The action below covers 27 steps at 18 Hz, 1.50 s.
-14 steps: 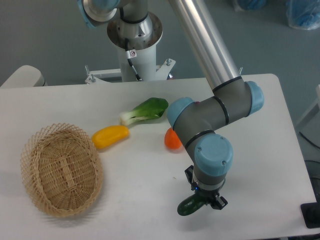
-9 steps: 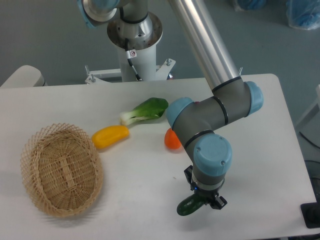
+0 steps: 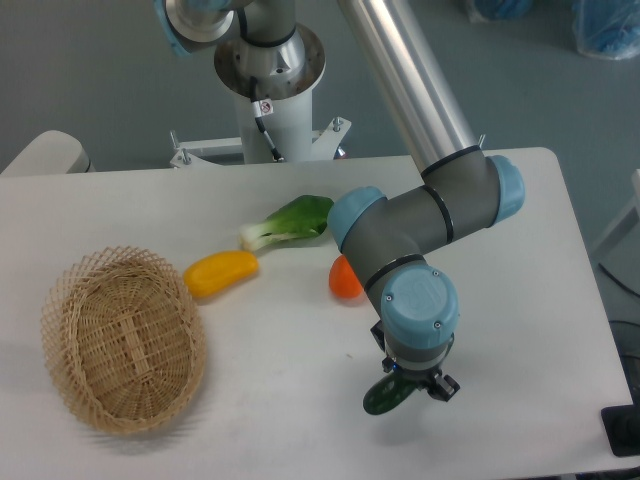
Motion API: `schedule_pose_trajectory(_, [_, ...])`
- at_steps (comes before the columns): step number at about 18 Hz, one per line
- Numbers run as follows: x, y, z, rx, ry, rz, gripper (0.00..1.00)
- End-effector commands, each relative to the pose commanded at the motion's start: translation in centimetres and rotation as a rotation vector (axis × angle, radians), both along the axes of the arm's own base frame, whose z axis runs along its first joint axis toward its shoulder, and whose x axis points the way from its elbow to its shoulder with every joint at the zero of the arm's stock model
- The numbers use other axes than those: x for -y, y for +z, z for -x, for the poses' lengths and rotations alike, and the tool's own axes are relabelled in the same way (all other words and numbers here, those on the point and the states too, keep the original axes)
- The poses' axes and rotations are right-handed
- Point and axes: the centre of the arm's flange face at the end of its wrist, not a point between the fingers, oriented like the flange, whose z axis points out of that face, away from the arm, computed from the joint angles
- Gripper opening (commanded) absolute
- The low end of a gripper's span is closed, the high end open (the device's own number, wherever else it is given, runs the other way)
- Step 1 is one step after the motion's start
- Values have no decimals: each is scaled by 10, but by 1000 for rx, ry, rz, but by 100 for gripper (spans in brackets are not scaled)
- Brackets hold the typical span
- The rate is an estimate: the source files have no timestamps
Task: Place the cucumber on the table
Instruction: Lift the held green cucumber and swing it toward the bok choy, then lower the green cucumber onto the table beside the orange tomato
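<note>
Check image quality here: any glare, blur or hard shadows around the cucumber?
Fixed camera: lighting soft and even, only faint shadows on the table; a bright specular streak runs down the metal arm tube; the cucumber is glossy but readable, partly hidden by the gripper; the bok choy looks slightly soft.

white table (image 3: 520, 300) — basket (image 3: 122, 340), pepper (image 3: 221, 272), bok choy (image 3: 290, 221)
</note>
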Motion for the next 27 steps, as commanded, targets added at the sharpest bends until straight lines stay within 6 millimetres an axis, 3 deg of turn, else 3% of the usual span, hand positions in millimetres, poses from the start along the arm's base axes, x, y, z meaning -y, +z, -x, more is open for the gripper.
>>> schedule_pose_trajectory(3, [16,-12,-19,21,68,27,0])
schedule_pose_trajectory(6, [11,-35,-26,21,180,33,0])
schedule_pose_trajectory(11, [-5,-56,-33,7,252,15,0])
schedule_pose_trajectory(17, [-10,-62,-33,4,302,5,7])
schedule_pose_trajectory(18, [-10,-62,-33,4,302,3,12])
schedule_pose_trajectory(21, [-12,-61,-32,19,305,-15,54])
schedule_pose_trajectory(24, [-12,-58,-31,15,304,-18,73])
schedule_pose_trajectory(27, [-12,-48,-29,5,292,-22,79])
